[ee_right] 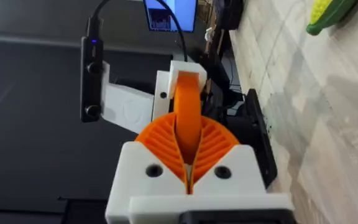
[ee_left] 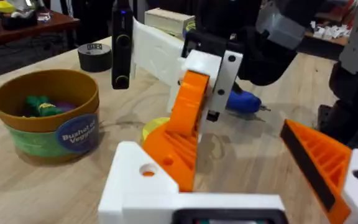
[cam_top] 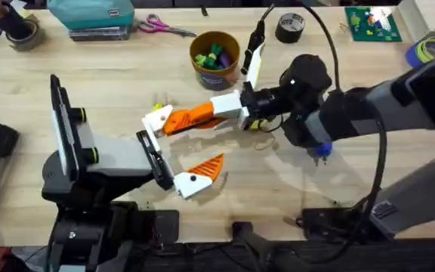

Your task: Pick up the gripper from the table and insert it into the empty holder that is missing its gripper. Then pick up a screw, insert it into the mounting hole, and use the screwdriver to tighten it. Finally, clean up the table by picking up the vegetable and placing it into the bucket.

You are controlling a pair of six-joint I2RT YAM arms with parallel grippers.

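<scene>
We hold the orange gripper [cam_top: 191, 117] pinched in our closed right gripper [cam_top: 219, 110], its long axis pointing toward nine o'clock at the empty holder [cam_top: 157, 121] on our wide-open left gripper [cam_top: 174, 149], apparently already touching it.

Ribbed orange wedge-shaped plastic finger [cam_top: 191, 116]; white angular plastic mount [cam_top: 157, 121]; brown-orange round cup [cam_top: 214, 60] with green and purple toys; pale wood-grain bench [cam_top: 119, 83].

The orange ribbed gripper [cam_top: 191, 116] is sitting against the white holder [cam_top: 157, 121], clamped by the right tool [cam_top: 211, 113]. The blue screwdriver [ee_left: 244, 102] is lying on the worktop behind. The bucket [cam_top: 214, 59] is standing upright with toys inside.
</scene>
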